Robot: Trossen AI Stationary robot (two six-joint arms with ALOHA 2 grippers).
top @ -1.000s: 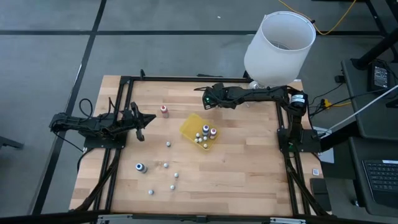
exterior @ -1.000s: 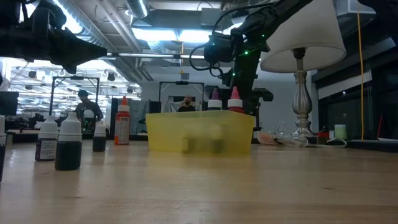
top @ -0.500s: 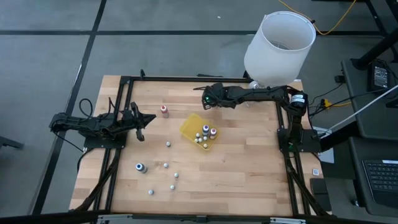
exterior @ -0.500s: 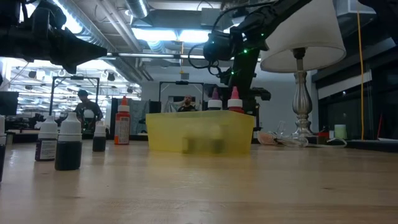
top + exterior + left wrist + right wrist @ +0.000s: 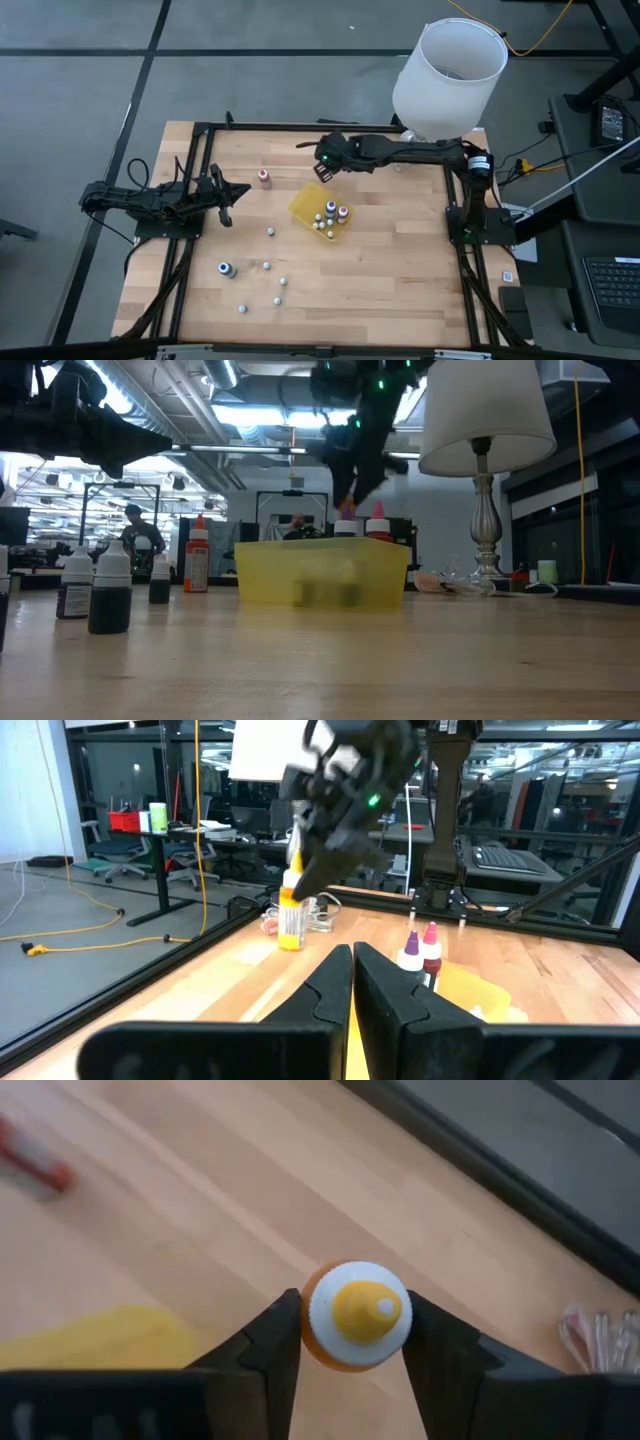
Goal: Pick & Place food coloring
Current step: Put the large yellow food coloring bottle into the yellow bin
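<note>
Yellow tray [image 5: 309, 204] already holds roughly seven bottles [image 5: 331, 213]; right hand [image 5: 345, 1325] grips an orange bottle [image 5: 355, 1315] above the surface near it. Six or so remain scattered [image 5: 226, 268]. Left hand [image 5: 226, 194] waits clenched.

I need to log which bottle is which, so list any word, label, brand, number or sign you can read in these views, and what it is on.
No text reads in any view.
Yellow-capped bottle, held in the right gripper: only its cap shows.
Red-capped bottle and dark bottle: labels too blurred to read.
Bottles in the yellow tray: too small to read.
Screens and signs in the room behind: too small or blurred.
</note>
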